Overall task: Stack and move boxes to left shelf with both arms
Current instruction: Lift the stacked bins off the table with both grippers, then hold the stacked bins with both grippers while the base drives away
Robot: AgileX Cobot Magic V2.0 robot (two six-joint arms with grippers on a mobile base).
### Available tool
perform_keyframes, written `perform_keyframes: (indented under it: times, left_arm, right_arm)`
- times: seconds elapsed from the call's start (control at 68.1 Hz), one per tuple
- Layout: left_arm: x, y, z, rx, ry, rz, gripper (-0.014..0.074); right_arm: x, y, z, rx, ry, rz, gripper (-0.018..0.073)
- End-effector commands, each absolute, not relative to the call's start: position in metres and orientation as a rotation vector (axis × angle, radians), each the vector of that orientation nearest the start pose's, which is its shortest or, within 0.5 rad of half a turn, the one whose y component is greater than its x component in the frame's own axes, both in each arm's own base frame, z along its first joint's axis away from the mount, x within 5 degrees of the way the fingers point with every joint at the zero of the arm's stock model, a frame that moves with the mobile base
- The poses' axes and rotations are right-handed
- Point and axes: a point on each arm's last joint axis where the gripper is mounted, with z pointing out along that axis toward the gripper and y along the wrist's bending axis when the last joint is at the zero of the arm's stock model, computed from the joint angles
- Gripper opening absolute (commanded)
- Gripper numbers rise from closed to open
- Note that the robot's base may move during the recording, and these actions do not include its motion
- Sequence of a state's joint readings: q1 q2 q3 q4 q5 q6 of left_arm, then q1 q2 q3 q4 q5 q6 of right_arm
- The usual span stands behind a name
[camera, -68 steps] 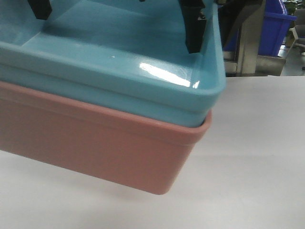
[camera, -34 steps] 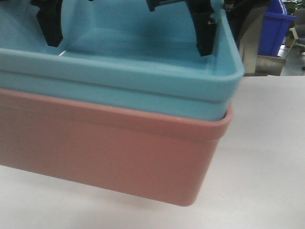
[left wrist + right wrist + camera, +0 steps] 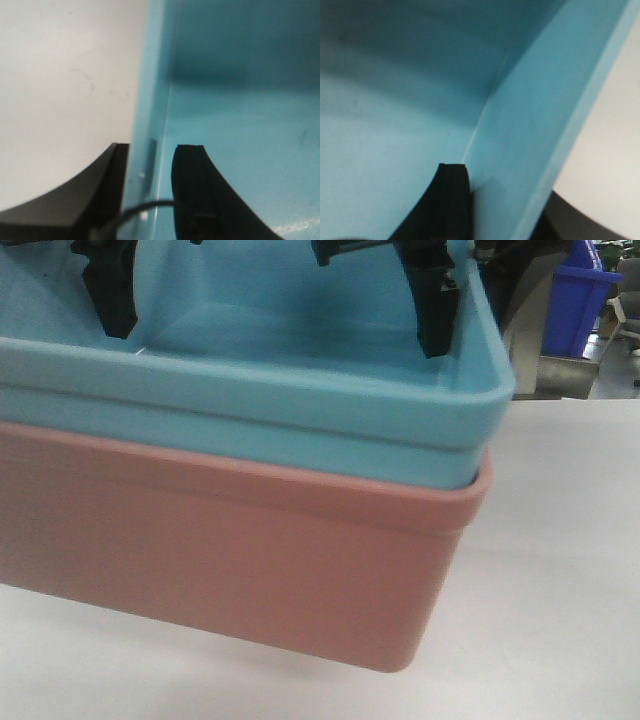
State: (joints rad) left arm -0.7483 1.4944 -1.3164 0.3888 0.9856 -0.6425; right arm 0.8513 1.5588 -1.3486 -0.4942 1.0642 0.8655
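The light blue box (image 3: 300,400) sits nested inside the salmon pink box (image 3: 230,550), and the stack fills most of the front view above the white table (image 3: 560,570). My left gripper (image 3: 152,147) is shut on the blue box's left wall (image 3: 150,100), one finger outside and one inside. The right gripper (image 3: 507,182) is shut on the box's right wall (image 3: 540,115) in the same way. The inner fingers (image 3: 110,290) (image 3: 437,300) reach down into the blue box. The left shelf is out of view.
At the back right, behind the stack, stands a steel rack post (image 3: 528,335) with a dark blue bin (image 3: 580,295) on it. A soft shadow lies on the table under the pink box's corner.
Since a second ago the stack has shifted right in the view and its rim has levelled. Over the last half second it has barely moved. Both grips are unchanged.
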Motion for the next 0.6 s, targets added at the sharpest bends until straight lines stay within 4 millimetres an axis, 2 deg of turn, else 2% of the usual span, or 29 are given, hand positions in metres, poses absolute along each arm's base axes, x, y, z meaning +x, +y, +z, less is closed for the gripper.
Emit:
perform_keyframes:
  times: [0.0, 0.587]
  left_arm:
    - [0.2328, -0.2236, 0.3701, 0.367, 2.295, -0.452, -0.0012]
    - [0.2328, -0.2236, 0.3701, 0.367, 2.295, -0.452, -0.0012]
  right_arm:
    - [0.2436, 0.2423, 0.3612, -0.256, 2.254, 0.338, 0.0057]
    - [0.2436, 0.2423, 0.3612, -0.256, 2.254, 0.338, 0.0057]
